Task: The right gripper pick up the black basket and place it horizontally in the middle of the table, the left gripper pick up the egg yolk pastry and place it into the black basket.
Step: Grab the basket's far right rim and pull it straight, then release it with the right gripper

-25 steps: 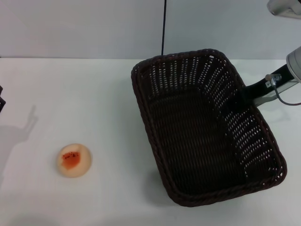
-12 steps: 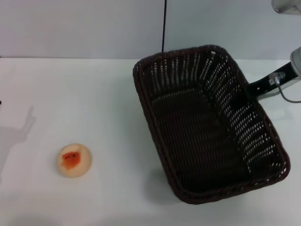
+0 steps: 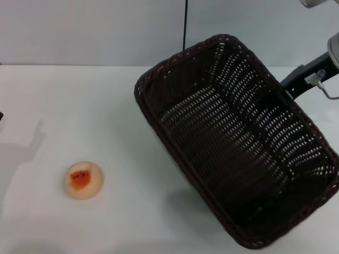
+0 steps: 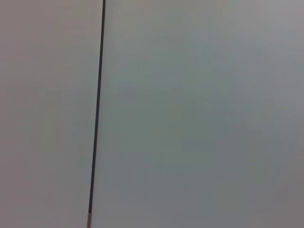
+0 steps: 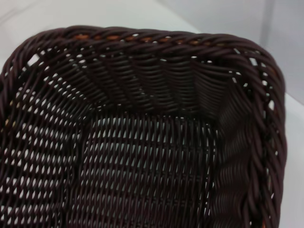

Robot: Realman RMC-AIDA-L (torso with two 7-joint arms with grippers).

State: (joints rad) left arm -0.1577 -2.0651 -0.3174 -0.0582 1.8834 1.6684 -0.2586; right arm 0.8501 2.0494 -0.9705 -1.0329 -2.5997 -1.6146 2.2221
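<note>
The black basket (image 3: 233,143) hangs tilted above the right half of the white table (image 3: 95,106), its near end at the front right. My right gripper (image 3: 284,95) is shut on the basket's far right rim, its white arm reaching in from the upper right. The right wrist view looks down into the basket's woven inside (image 5: 142,142). The egg yolk pastry (image 3: 83,180), pale with an orange-red patch, lies on the table at the front left, well apart from the basket. Of my left gripper only a dark sliver (image 3: 1,115) shows at the left edge.
A thin dark seam (image 3: 185,26) runs down the grey back wall behind the basket; it also shows in the left wrist view (image 4: 97,114). The left arm's shadow (image 3: 21,148) falls on the table at the left.
The right gripper has lifted the basket off the table and swung it, so its far end rises and tilts and the near end moves toward the front right. The pastry has not moved.
</note>
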